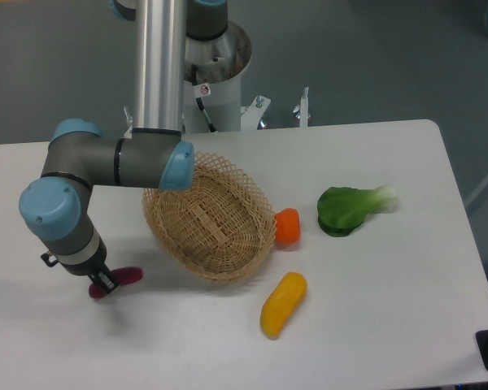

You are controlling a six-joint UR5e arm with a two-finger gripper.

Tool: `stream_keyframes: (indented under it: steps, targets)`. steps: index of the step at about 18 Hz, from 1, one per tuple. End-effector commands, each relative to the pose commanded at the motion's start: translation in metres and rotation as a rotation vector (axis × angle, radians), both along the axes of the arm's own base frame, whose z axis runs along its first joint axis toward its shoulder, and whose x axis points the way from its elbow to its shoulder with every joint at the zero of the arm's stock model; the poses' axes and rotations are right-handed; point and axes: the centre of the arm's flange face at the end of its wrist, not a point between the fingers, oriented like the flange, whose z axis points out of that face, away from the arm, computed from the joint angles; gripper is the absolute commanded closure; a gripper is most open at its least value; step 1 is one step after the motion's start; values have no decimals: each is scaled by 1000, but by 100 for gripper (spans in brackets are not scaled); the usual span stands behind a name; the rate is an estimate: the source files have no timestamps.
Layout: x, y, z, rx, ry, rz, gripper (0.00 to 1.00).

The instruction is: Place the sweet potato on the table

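Our gripper [104, 282] pinches the sweet potato [120, 279] left of its middle, low over the tabletop [374, 325], left of the wicker basket [209, 218] and well apart from it. The magenta piece lies roughly level, its long axis running toward the basket, one end poking out on that side. We judge the release only needs a short drop straight down. We cannot tell whether the sweet potato already touches the tabletop; the gripper's fingers are mostly hidden under the wrist.
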Motion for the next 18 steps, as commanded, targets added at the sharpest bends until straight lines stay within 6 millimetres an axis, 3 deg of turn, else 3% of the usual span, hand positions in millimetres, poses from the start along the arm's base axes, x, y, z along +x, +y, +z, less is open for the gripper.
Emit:
stream_keyframes:
  steps: [1, 5, 10, 14, 18]
  targets:
    - [-2, 0, 3, 5, 5, 2, 0]
    - [-11, -3, 28, 38, 22, 8, 0]
    - [-97, -32, 68, 88, 55, 102, 0]
    - [-167, -58, 76, 87, 74, 101, 0]
    - [-241, -98, 91, 90, 97, 131, 0]
